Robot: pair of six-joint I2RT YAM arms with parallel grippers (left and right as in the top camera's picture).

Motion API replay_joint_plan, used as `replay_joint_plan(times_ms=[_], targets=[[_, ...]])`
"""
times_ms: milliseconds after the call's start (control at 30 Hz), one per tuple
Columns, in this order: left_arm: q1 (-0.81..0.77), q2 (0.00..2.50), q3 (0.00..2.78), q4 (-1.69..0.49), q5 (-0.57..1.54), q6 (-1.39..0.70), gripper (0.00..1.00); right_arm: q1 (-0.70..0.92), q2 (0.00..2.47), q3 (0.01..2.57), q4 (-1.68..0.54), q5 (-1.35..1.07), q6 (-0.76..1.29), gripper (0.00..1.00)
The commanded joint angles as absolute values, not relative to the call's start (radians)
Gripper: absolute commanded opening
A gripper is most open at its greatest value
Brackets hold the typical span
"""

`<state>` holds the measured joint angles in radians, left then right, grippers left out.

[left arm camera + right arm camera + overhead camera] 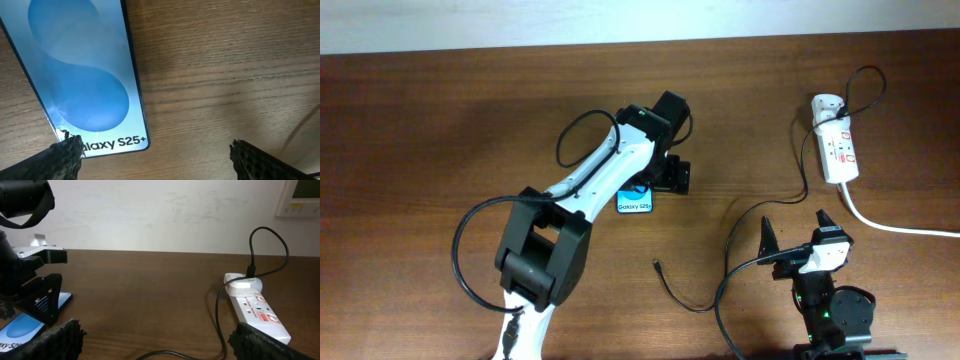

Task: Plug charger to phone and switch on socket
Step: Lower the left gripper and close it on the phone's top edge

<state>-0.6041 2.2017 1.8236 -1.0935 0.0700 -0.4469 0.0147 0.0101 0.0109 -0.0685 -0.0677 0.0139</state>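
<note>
The phone (pixel 636 202) lies flat on the wooden table with its blue screen up, partly under my left arm. In the left wrist view the phone (pixel 80 75) fills the upper left. My left gripper (pixel 666 178) (pixel 156 149) is open just above it, one finger over the phone's lower corner and the other over bare wood. The socket (pixel 839 150) (pixel 256 308) lies at the far right with a white adapter (pixel 827 106) plugged in. The black charger cable (pixel 752 225) (pixel 218 311) runs down to its loose plug tip (pixel 656 265). My right gripper (pixel 795 225) (pixel 155 336) is open and empty, above the cable.
The socket's thick white cord (pixel 890 226) runs off the right edge. A loop of the charger cable (pixel 865 85) rises behind the adapter. My left arm's body (pixel 545 250) takes up the left middle. A white wall (pixel 150 215) stands behind the table.
</note>
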Motion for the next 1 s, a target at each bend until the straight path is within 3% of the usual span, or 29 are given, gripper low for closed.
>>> replay_joint_plan(times_ms=[0,533,667,967], targets=[[-0.611,2.21,1.833,-1.085,0.055,-0.456,0.99,0.021,0.004,0.006,-0.075,-0.067,0.007,0.98],[-0.611,2.21,1.833,-1.066,0.055,-0.456,0.99,0.021,0.004,0.006,-0.075,-0.066,0.007,0.98],[-0.594,2.21,1.833,-1.067,-0.052,-0.46,0.99,0.021,0.004,0.006,-0.075,-0.066,0.007,0.99],[-0.517,2.21,1.833,-1.021,-0.097,-0.606,0.99,0.021,0.004,0.006,-0.075,-0.066,0.007,0.98]])
